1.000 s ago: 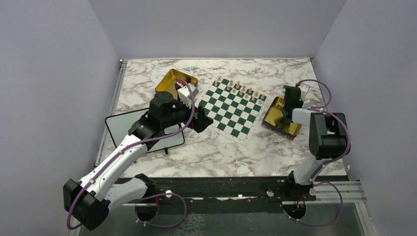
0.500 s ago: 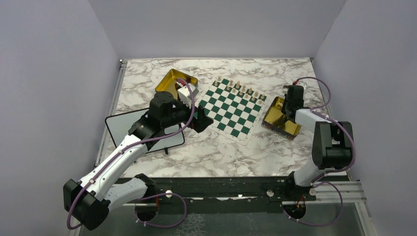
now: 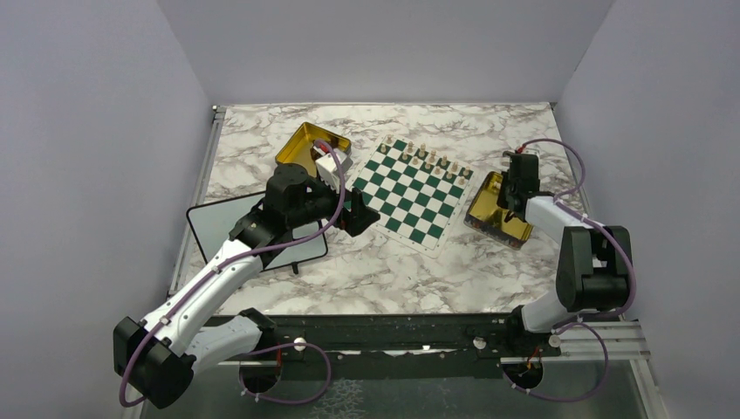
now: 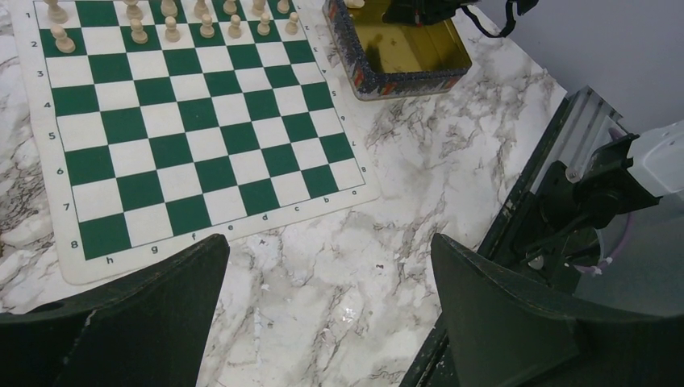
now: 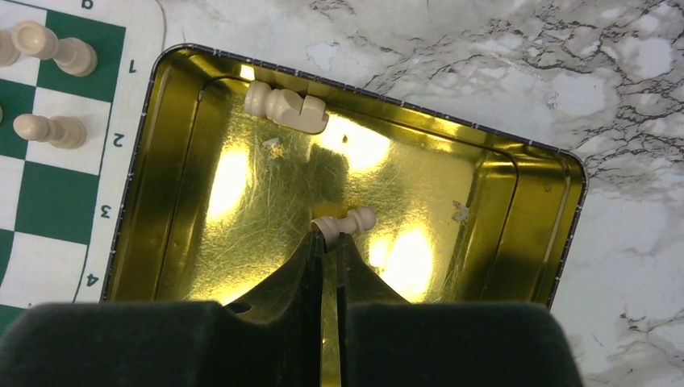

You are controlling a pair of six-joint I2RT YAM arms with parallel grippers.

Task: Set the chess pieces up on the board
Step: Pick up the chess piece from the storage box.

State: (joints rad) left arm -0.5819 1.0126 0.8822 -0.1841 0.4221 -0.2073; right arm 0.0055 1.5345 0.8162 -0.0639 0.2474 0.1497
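**Left arm.** It reaches from the lower left of the top view toward the centre, passing over the whiteboard (image 3: pixel 214 229). The left gripper (image 3: pixel 361 215) sits at the lower-left edge of the board (image 3: pixel 410 188). Its fingers (image 4: pixel 145 322) are spread wide above the bare marble table (image 3: pixel 393 271), and nothing is between them.

**Right arm.** It rises at the lower right with the elbow folded, and the forearm runs up and left. The right gripper (image 5: pixel 326 240) points down into the gold tin (image 5: pixel 516 210), which is just right of the board. Its fingers are pressed almost together, pinching the base of a pale pawn (image 5: pixel 348 220) that lies on its side on the tin floor. A second piece (image 5: pixel 286 106), also pale, lies on its side near the tin's upper wall.

**Task items.** The other pale chess pieces (image 4: pixel 169 28) stand in two rows at the top of the left wrist view.

**Change.** Compared with one second earlier, the right elbow has shifted toward the lower right of the top view. The left arm is unchanged.
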